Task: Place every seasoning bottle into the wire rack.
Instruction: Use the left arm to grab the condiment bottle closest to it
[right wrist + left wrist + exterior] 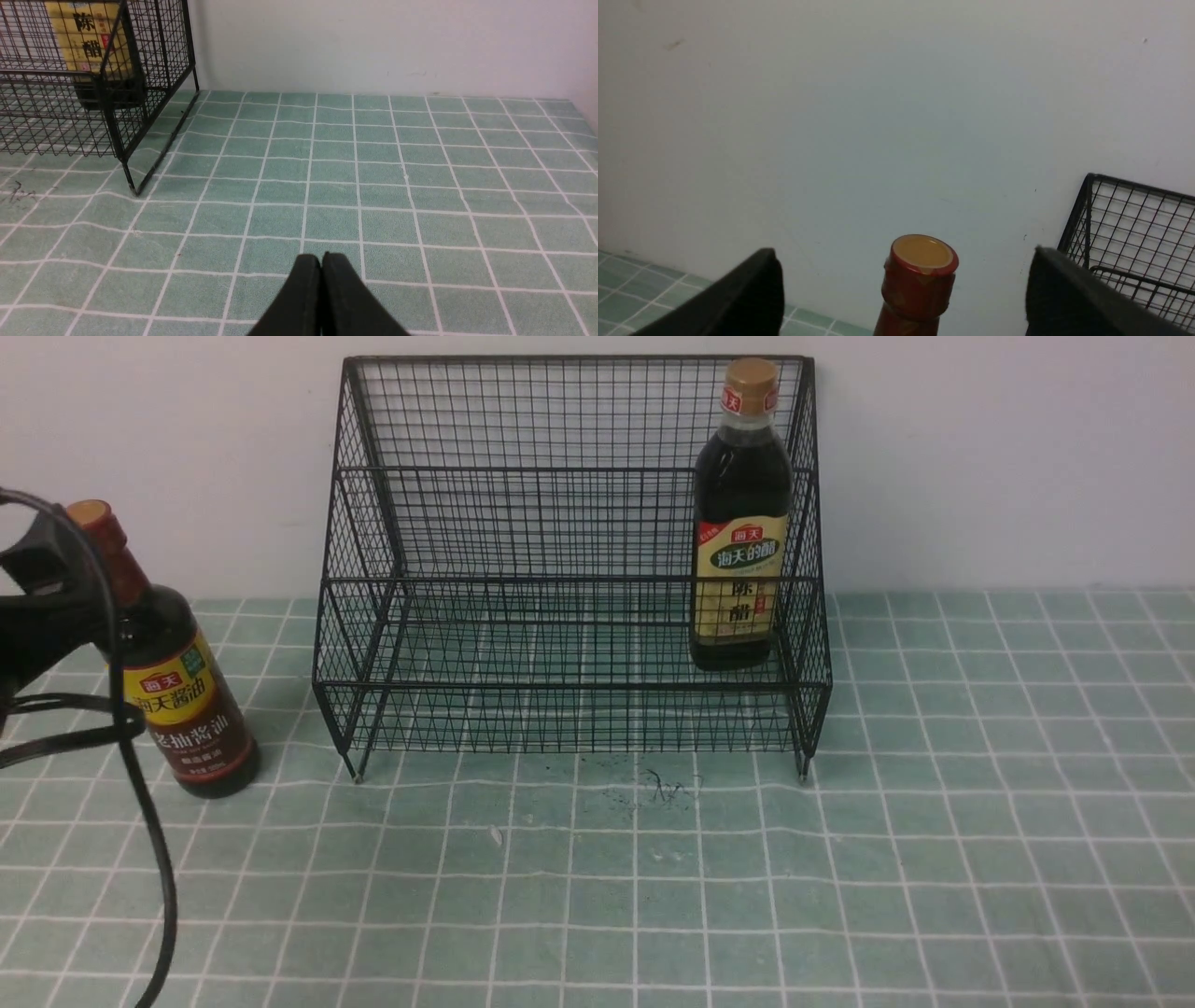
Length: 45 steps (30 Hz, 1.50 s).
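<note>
"Maroon and yellow on the soy sauce bottle (187,700), is that the label? What does it read?"

"A red 海天 badge, 海天酱油 across the yellow band, 老抽酱油 on the maroon below. It is a round bottle of dark liquid with a long dark-red neck and a yellowish cap top."

"Which way does it point?"

"Long axis up, base on the green tiled cloth (653,896). In the front view the neck leans away from the wire rack (560,523); I cannot tell if that is a true tilt."

"And the left gripper (903,254)?"

"It is spread wide and grips nothing. Its black fingers (752,289) stand either side of the cap with clear gaps. The rack's corner is just beyond one finger."

"The other one?"

"The vinegar bottle (742,523) stands upright on the rack's lower tier, hard against the right end, tan cap near the top rail. It is flatter in shape, with dark liquid and a cream label: 海天 in red, 海天的醋 on a green banner, 陈醋 beneath."

"Right gripper (321,261)?"

"Pinched together and empty over the cloth. The rack's leg and that vinegar bottle sit well ahead of it, off to one side."
</note>
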Each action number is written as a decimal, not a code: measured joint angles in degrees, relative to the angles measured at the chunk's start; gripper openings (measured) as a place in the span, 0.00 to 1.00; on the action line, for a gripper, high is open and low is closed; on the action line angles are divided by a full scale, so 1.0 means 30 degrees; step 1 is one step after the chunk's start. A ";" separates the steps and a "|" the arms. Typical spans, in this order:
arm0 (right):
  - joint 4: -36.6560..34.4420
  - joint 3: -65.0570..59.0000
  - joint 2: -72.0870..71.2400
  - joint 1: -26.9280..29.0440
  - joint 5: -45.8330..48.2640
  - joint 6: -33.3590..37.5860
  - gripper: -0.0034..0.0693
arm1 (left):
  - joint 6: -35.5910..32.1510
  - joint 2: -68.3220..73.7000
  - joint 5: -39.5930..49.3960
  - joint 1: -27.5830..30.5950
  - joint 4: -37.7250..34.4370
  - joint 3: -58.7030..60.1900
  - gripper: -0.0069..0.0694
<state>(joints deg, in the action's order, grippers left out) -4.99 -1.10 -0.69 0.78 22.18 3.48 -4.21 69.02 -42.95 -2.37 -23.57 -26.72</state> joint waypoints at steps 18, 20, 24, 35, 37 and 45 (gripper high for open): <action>0.0000 0.0000 0.0000 0.0000 0.0000 0.0000 0.03 | 0.0000 0.5876 0.0000 0.0873 0.0145 -0.3430 0.87; 0.0000 0.0000 0.0000 0.0000 0.0000 0.0000 0.03 | 0.0000 0.6426 0.0000 0.0973 0.0166 -0.3757 0.87; 0.0000 0.0000 0.0000 0.0000 0.0000 0.0000 0.03 | 0.0043 0.6936 0.0000 0.0989 0.0571 -0.4030 0.87; 0.0000 0.0000 0.0000 0.0000 0.0000 0.0000 0.03 | 0.0163 0.7072 -0.0104 0.0989 0.1936 -0.4069 0.44; 0.0000 0.0000 0.0000 0.0000 0.0000 0.0000 0.03 | 0.0163 0.7019 0.0030 0.0989 0.2157 -0.4086 0.44; 0.0000 0.0000 0.0000 0.0000 0.0000 0.0000 0.03 | 0.1167 0.5008 0.3716 0.0989 0.3046 -0.4024 0.44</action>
<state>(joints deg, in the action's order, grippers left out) -4.99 -1.10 -0.69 0.78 22.18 3.48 -0.71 84.04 -31.80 0.60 -14.44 -38.80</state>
